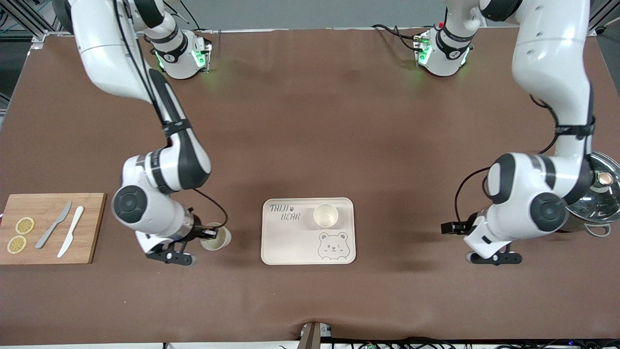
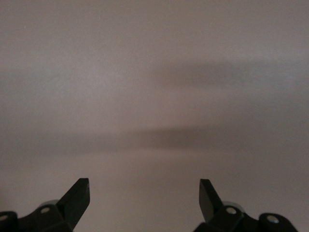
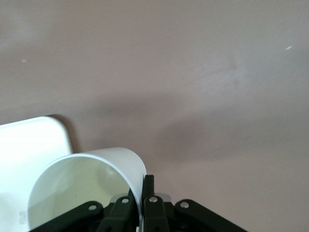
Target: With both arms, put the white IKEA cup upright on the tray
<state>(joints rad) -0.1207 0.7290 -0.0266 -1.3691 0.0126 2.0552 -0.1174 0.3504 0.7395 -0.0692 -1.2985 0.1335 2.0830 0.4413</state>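
The cream tray with "TAIJI BEAR" lettering lies mid-table; one white cup stands upright on it. My right gripper is shut on the rim of a second white cup, held tilted well above the cloth beside the tray, toward the right arm's end. In the right wrist view the gripper pinches the cup wall, one finger inside and one outside, with the tray corner past it. My left gripper is open and empty, well above bare cloth toward the left arm's end.
A wooden cutting board with two lemon slices and two knives lies at the right arm's end. A steel pot with a lid stands at the left arm's end.
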